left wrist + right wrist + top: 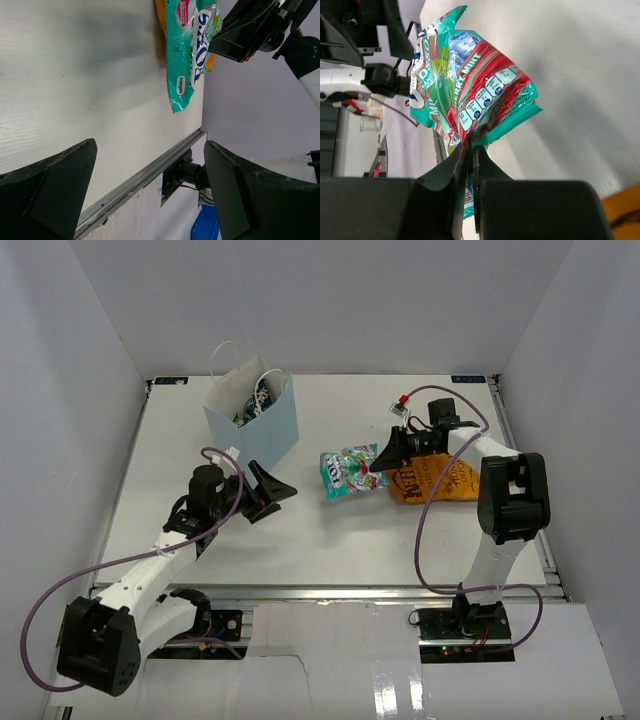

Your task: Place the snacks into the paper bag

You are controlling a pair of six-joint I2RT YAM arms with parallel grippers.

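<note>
Over the table (330,530), right of centre, the right hand (470,150) pinches the teal bag (470,90) by one edge and should bring it to the wide-spread left hand (268,490), which is to take it over for the paper bag.

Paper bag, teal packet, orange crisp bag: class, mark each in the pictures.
paper bag (262,430), top external view, pale blue front wall.
teal packet (470,95), right wrist view, printed face.
orange crisp bag (455,490), top external view, exposed orange face.
</note>
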